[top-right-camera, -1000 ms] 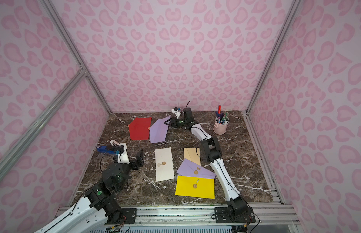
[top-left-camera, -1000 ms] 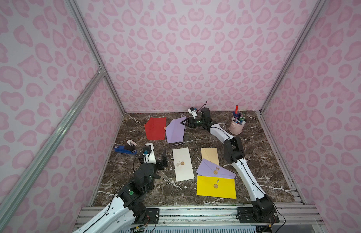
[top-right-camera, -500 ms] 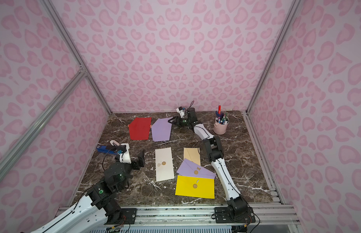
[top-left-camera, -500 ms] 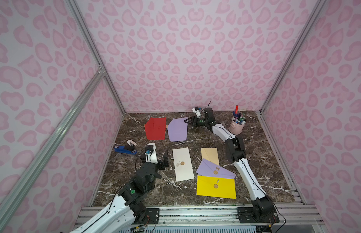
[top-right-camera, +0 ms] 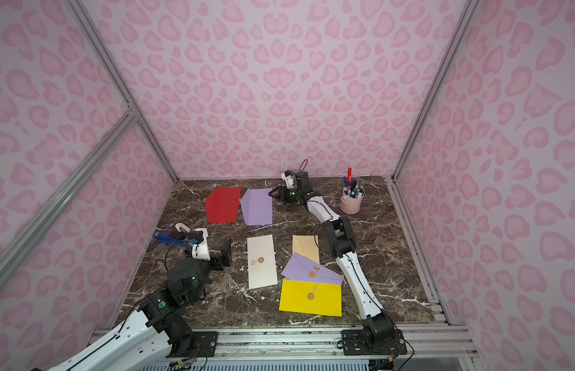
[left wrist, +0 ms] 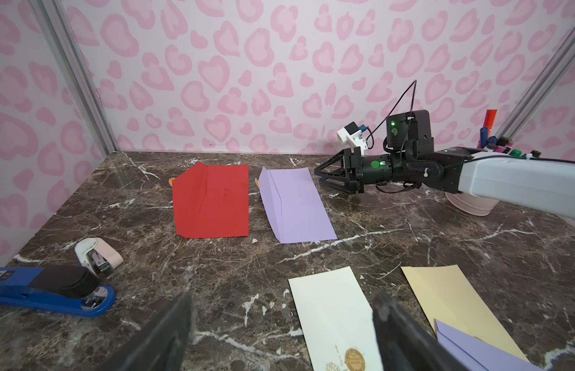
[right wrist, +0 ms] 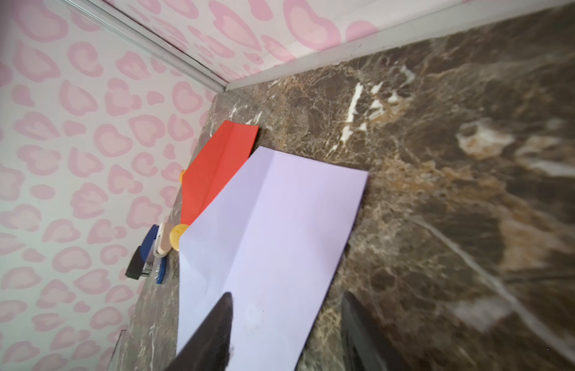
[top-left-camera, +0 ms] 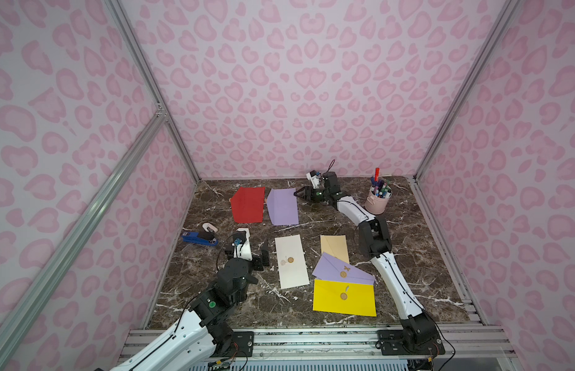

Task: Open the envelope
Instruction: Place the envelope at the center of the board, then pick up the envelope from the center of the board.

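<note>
A lilac envelope [top-left-camera: 283, 207] [top-right-camera: 257, 207] [left wrist: 295, 205] [right wrist: 273, 225] lies flat at the back of the marble table, its flap folded out toward the red envelope [top-left-camera: 247, 205] [left wrist: 212, 202] beside it. My right gripper [top-left-camera: 295, 193] [top-right-camera: 270, 193] [left wrist: 316, 176] [right wrist: 286, 297] is open at this envelope's back right corner and holds nothing. In the right wrist view one finger sits over the lilac paper and the other over bare marble. My left gripper [top-left-camera: 262, 258] [top-right-camera: 223, 253] [left wrist: 281, 298] is wide open and empty, just left of a cream envelope [top-left-camera: 291, 260] [left wrist: 331, 311] with a gold seal.
A tan envelope [top-left-camera: 335, 247], a sealed lilac envelope [top-left-camera: 340, 273] and a yellow envelope [top-left-camera: 344, 297] lie overlapping at the front right. A pink pen cup [top-left-camera: 377, 200] stands behind the right arm. A blue stapler [top-left-camera: 197, 238] and a small white stapler [top-left-camera: 210, 227] sit at the left wall.
The lilac envelope's back right corner was lifted at the right gripper a second ago; now it lies flat. The right gripper has opened and drawn back to the right. The left arm barely moved.
</note>
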`<action>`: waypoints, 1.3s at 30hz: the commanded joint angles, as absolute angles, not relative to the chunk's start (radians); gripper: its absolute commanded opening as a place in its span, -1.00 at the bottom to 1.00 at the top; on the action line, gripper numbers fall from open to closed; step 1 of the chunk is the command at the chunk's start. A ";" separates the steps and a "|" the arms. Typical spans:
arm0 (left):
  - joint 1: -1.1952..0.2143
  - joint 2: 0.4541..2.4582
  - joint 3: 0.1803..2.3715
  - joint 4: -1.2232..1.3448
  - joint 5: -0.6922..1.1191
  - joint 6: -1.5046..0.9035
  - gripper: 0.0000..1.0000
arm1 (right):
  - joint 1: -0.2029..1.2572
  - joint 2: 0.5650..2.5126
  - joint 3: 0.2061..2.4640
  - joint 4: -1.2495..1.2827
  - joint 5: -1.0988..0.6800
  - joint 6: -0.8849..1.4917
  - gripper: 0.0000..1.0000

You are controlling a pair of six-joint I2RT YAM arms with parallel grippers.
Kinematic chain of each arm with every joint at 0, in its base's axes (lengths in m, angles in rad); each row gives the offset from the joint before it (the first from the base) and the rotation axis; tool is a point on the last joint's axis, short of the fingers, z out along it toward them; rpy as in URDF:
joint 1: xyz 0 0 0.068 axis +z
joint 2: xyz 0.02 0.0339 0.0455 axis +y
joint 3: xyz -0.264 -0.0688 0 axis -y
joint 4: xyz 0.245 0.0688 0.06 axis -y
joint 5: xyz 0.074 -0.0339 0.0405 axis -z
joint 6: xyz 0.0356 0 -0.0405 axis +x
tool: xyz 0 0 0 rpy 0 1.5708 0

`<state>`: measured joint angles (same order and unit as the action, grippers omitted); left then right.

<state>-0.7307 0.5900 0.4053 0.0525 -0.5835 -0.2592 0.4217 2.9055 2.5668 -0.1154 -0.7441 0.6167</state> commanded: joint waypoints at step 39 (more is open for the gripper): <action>-0.730 1.180 0.607 -0.010 -0.366 -0.475 0.46 | 0.797 1.634 1.123 -0.127 -0.244 0.477 -0.24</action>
<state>-0.7303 1.1378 0.6003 -0.0330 -0.3988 -0.4469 0.7719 1.6485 1.1511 -0.1368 -0.2916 0.4522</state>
